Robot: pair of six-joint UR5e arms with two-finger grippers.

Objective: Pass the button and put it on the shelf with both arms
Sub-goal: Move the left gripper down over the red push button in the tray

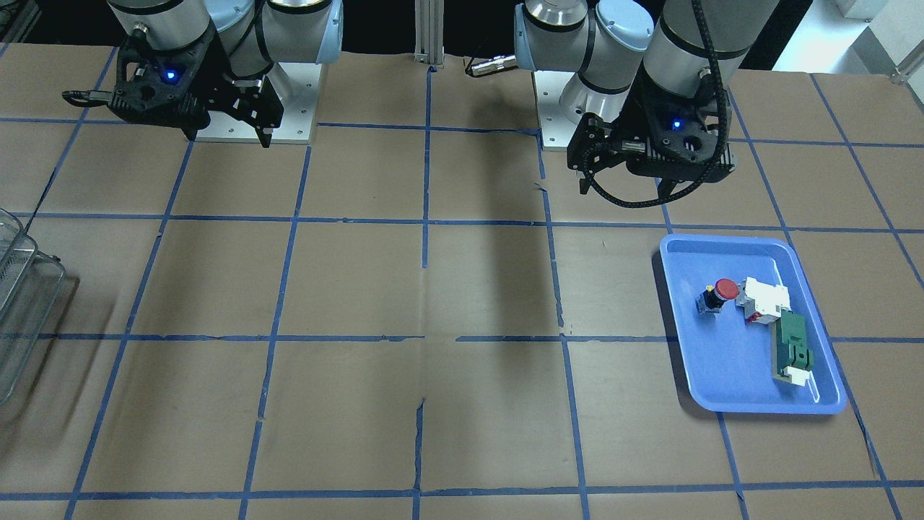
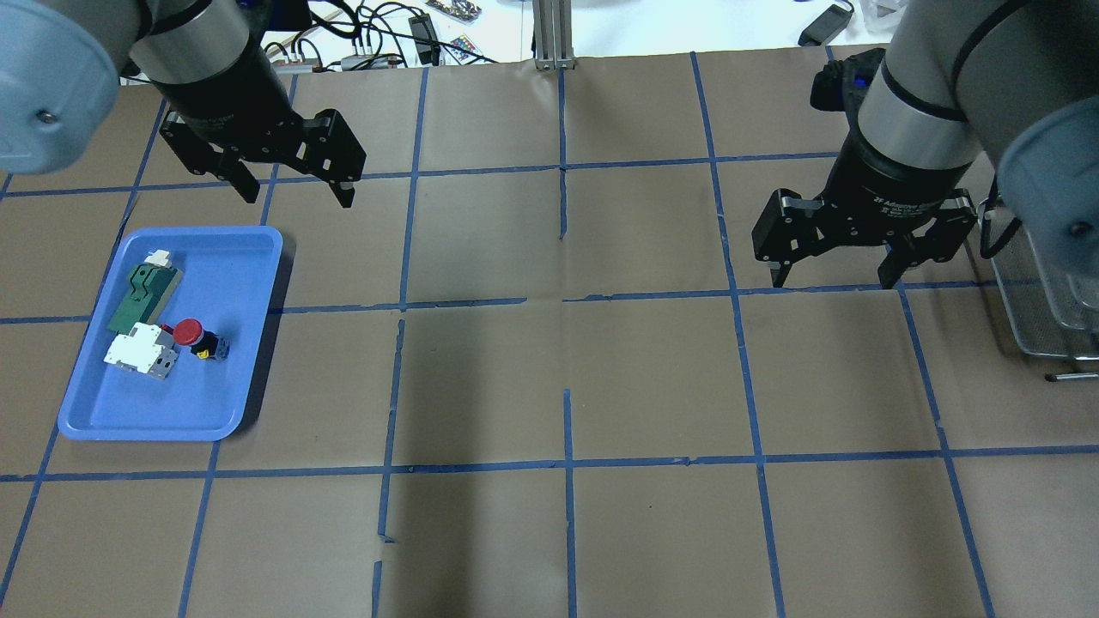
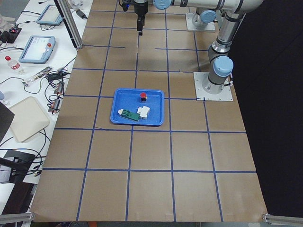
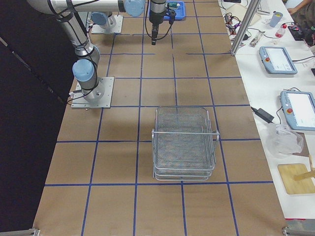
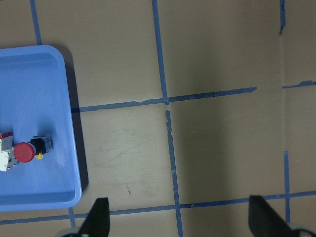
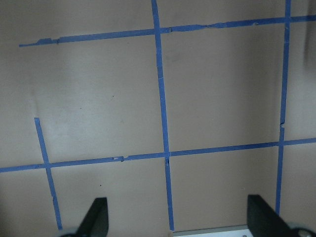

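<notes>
The button (image 1: 718,295), with a red cap and black barrel, stands upright in the blue tray (image 1: 722,393). It also shows in the overhead view (image 2: 196,335) and the left wrist view (image 5: 29,149). My left gripper (image 2: 299,197) hangs open and empty above the table, beyond the tray's far corner and apart from the button. My right gripper (image 2: 830,281) is open and empty above bare table, just left of the wire-mesh shelf (image 2: 1043,292). The shelf stands empty in the exterior right view (image 4: 184,142).
A white block with red (image 1: 764,300) and a green flat part (image 1: 794,347) lie in the tray next to the button. The brown table is marked with a grid of blue tape. The arm bases stand at the robot's edge of the table.
</notes>
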